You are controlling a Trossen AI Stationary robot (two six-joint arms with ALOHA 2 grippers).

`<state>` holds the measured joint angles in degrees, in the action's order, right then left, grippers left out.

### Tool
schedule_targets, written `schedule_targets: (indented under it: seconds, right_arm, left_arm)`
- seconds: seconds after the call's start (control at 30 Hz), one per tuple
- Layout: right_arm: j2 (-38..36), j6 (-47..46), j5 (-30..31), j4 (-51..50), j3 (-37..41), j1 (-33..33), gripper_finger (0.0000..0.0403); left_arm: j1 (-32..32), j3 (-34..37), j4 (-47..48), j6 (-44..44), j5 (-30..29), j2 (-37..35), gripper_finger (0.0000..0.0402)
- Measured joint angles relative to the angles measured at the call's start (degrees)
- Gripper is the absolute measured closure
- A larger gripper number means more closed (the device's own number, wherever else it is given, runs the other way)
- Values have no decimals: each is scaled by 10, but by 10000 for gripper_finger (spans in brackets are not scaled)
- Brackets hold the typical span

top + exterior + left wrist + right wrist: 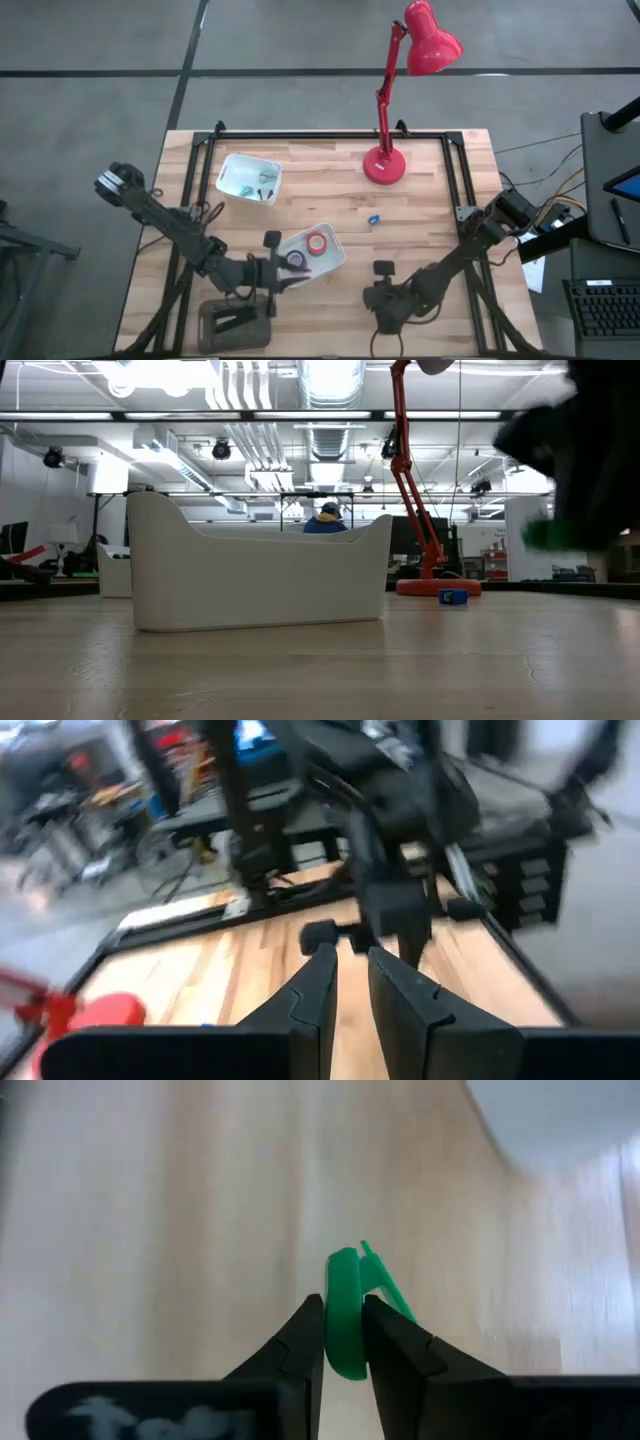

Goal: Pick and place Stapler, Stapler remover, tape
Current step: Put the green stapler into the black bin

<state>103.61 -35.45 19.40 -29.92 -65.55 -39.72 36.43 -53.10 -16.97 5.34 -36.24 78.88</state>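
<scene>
The right gripper (343,1342) is clamped on a green stapler remover (346,1312), holding it with one finger against each side, above bare wood at the near right of the table (430,200). The remover should be judged light and fairly stiff; its faces look smooth, so a pinch across the width, as here, risks twisting, and the other arm standing off could snag. The left gripper (348,992) hovers at the near left, beside the near tray (334,256); its fingers stand almost together with nothing visible between them. Count, from the high view: two white trays, the near tray and a far tray (249,176) at the far left. The near tray holds one red tape roll (317,243) and one purplish roll (296,260); two rolls can be counted. The far tray holds small items too indistinct to name. One small blue object (373,219) lies alone mid-table, near the single red desk lamp (384,165). A dark bin (236,322) sits at the near left edge, its contents unclear; no stapler can be identified with confidence.
</scene>
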Motion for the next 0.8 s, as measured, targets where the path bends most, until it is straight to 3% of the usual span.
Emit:
schedule_targets:
  seconds: [0.17,0.43,0.8]
  right_arm:
    - [0,81,0,2,-77,0,349]
    - [-1,197,0,1,-166,0,348]
    - [-1,206,-5,-81,-220,9,347]
  left_arm:
    - [0,0,-1,103,40,32,337]
    - [1,0,-76,259,43,100,337]
    - [4,0,-235,424,57,175,337]
